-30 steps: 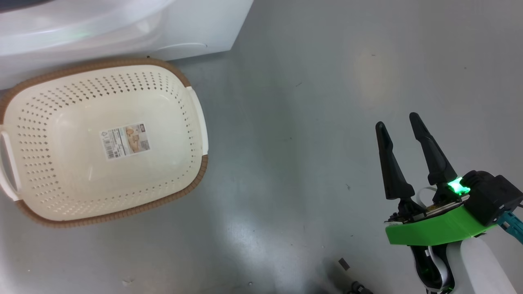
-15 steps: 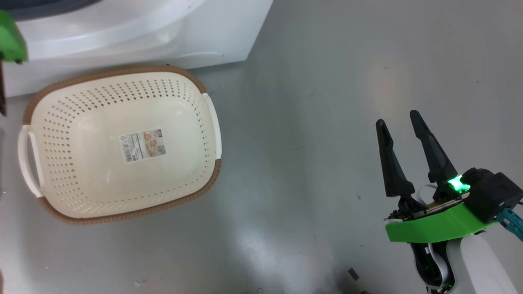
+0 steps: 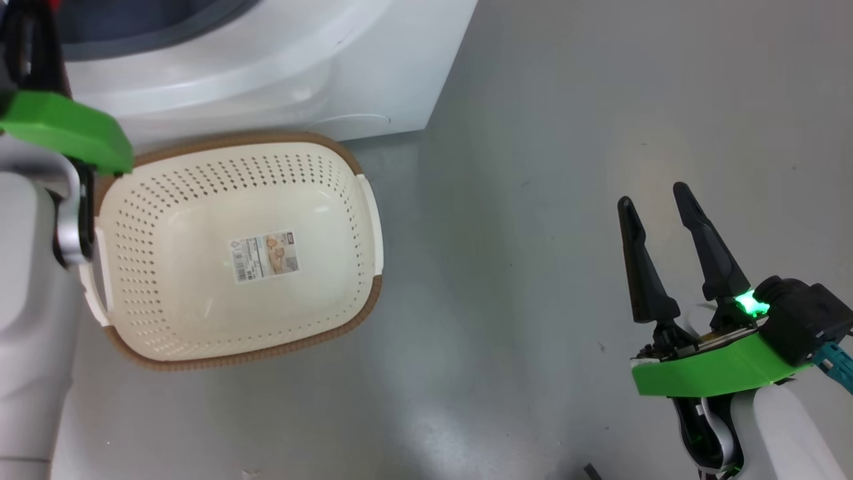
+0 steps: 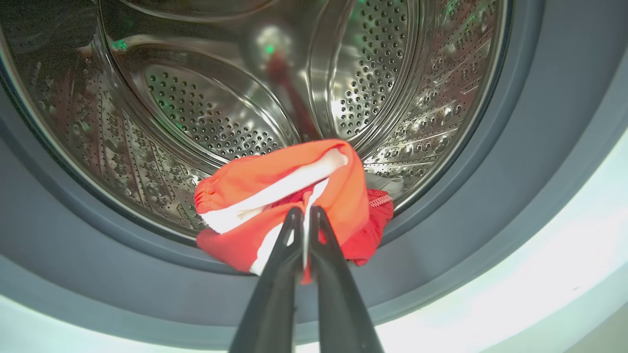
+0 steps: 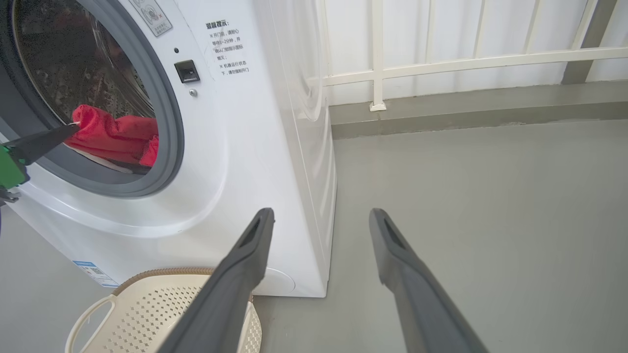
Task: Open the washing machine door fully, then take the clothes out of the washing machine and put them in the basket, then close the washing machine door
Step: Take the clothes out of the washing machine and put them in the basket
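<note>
Grey floor (image 3: 533,200) runs under my right gripper (image 3: 652,195), its fingers spread wide. The head camera gives me the basket (image 3: 253,138), cream with a perforated inside and a sticker on its bottom, set just in front of the washing machine (image 5: 274,147). Farther in, the left wrist camera adds the grip itself: my left gripper (image 4: 306,212) pinched tight on the clothes (image 4: 265,191), a red bundle with white trim bunched at the lower lip of the steel drum (image 4: 206,108) and spilling onto the grey rubber ring (image 4: 466,171).

Grey floor (image 3: 546,200), basket (image 3: 200,193), washing machine (image 3: 373,80)
</note>
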Tool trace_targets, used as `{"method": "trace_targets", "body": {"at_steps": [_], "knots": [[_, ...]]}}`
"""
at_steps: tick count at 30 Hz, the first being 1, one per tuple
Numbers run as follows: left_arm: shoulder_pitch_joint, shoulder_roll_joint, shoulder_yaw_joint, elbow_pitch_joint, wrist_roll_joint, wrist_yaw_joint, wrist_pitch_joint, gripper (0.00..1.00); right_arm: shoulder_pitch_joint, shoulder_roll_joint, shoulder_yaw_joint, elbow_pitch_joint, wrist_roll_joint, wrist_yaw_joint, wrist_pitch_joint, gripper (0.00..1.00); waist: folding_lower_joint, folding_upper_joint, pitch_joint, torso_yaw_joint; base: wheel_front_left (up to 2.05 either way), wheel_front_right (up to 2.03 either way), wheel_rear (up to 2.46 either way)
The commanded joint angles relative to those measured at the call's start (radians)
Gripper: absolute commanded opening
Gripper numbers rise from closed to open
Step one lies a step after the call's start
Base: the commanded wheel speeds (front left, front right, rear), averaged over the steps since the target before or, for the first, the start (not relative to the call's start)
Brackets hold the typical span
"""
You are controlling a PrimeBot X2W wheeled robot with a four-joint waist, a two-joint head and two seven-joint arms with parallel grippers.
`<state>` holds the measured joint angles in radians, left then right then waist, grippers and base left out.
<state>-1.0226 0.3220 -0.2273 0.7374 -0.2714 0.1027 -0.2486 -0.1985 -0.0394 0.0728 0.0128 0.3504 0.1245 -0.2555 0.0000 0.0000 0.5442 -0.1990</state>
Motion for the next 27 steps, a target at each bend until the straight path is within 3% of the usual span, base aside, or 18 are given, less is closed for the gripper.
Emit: {"method": "trace_targets", "body": {"at_steps": [1,27], "knots": [[0.034,0.038,0.026,-0.057,-0.007,0.011,-0.01,0.0,0.022,-0.011,0.012,-0.021,-0.009,0.006,-0.006,1.0,0.0,0.0,-0.02,0.012,0.0,0.0,0.0],[0.384,0.048,0.023,-0.455,-0.031,0.08,0.019,0.0,0.043,-0.011,-0.016,-0.035,-0.033,0.006,-0.006,1.0,0.0,0.0,-0.096,0.057,0.0,0.0,0.0]]}}
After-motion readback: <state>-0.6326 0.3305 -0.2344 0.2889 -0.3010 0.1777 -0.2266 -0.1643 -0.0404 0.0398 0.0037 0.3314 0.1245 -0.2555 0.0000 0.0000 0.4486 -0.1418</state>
